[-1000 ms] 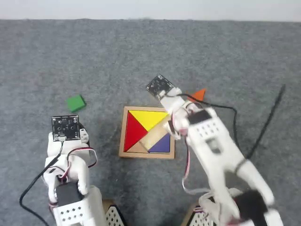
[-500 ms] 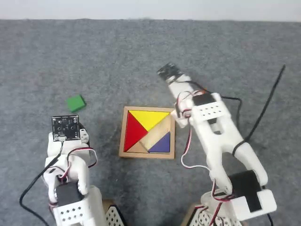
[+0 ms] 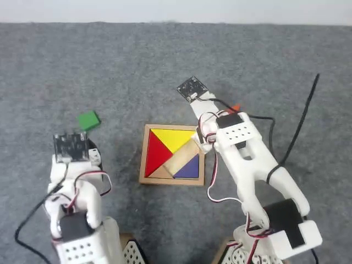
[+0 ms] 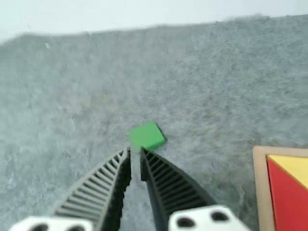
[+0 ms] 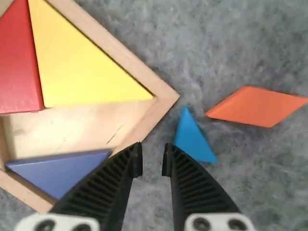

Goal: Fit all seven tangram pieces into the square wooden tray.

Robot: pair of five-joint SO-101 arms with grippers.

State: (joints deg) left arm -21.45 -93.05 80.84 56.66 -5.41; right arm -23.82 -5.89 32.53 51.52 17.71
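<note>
Right claw (image 5: pixel 152 147), slightly open and empty, hangs by the tray (image 5: pixel 161 98) corner; left claw (image 4: pixel 135 156), almost closed, empty, near green square (image 4: pixel 147 135).

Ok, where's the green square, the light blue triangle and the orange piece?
green square (image 4: pixel 147 135), left wrist view, top face
light blue triangle (image 5: pixel 192 138), right wrist view, middle
orange piece (image 5: pixel 256 106), right wrist view, right side
</note>
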